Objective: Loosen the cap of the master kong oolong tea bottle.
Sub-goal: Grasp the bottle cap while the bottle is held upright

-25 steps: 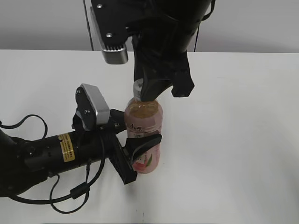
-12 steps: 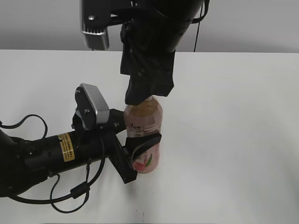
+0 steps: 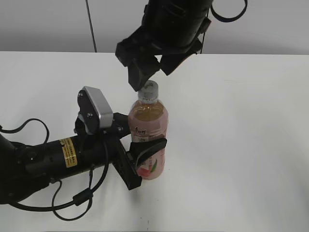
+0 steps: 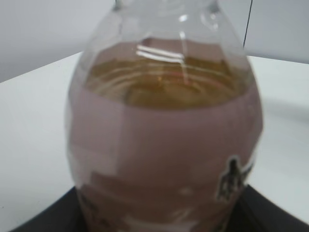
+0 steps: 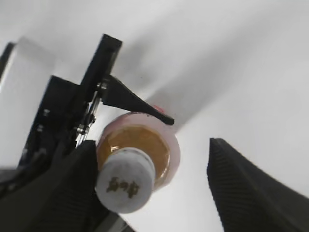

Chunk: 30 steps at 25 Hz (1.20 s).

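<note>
My right gripper (image 3: pixel 152 72) has lifted off the cap (image 3: pixel 147 90) in the last half second: a moment ago my jaws covered the bottle's neck entirely, and now they hang released just above it at the upper centre of the exterior view, spread wide with the white cap standing bare between and below them. From the right wrist view the cap (image 5: pixel 124 180) sits at lower left, logo up, with one dark finger close beside it and the other well apart on the right. The master kong oolong tea bottle (image 3: pixel 148 137) stands upright on the white table (image 3: pixel 241 145) at mid-frame, and my left gripper (image 3: pixel 140 152) stays clenched around its labelled body, steadying it. The cap still sits on the neck; whether it turned enough I cannot tell. I judge this as a release after a twist, either to re-grip or to finish.
</note>
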Available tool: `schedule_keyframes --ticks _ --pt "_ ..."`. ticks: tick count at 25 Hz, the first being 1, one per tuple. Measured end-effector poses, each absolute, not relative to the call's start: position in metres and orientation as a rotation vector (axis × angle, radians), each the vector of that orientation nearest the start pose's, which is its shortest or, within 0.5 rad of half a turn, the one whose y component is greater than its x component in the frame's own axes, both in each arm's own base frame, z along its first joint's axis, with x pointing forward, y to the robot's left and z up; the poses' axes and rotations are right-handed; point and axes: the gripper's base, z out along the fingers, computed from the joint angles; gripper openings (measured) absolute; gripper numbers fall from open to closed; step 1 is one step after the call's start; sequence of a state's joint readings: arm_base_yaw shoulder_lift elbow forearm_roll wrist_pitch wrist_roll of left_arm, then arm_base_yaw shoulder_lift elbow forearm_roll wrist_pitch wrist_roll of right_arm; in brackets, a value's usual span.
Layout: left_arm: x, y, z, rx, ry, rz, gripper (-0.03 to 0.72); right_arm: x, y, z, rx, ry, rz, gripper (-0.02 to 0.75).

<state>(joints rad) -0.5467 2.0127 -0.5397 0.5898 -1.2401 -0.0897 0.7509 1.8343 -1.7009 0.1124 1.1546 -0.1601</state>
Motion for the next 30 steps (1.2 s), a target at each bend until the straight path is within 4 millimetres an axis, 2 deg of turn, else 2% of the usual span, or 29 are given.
schedule_keyframes --ticks 4,7,12,18,25,30 --pt "0.231 -0.196 0.103 0.968 1.536 -0.793 0.374 0.281 0.274 0.318 -0.917 2.694 0.328 0.533" --pt "0.231 -0.196 0.103 0.967 1.536 -0.792 0.374 0.279 0.276 0.319 -0.826 2.742 0.392 0.534" --pt "0.231 -0.196 0.103 0.967 1.536 -0.792 0.374 0.276 0.279 0.320 -0.755 2.784 0.458 0.534" --pt "0.231 -0.196 0.103 0.967 1.536 -0.792 0.374 0.278 0.277 0.318 -0.706 2.797 0.425 0.534" --pt "0.231 -0.196 0.103 0.964 1.538 -0.793 0.374 0.283 0.285 0.299 -0.689 2.859 0.429 0.533" --pt "0.231 -0.196 0.103 0.964 1.538 -0.793 0.374 0.283 0.285 0.299 -0.686 2.861 0.430 0.459"
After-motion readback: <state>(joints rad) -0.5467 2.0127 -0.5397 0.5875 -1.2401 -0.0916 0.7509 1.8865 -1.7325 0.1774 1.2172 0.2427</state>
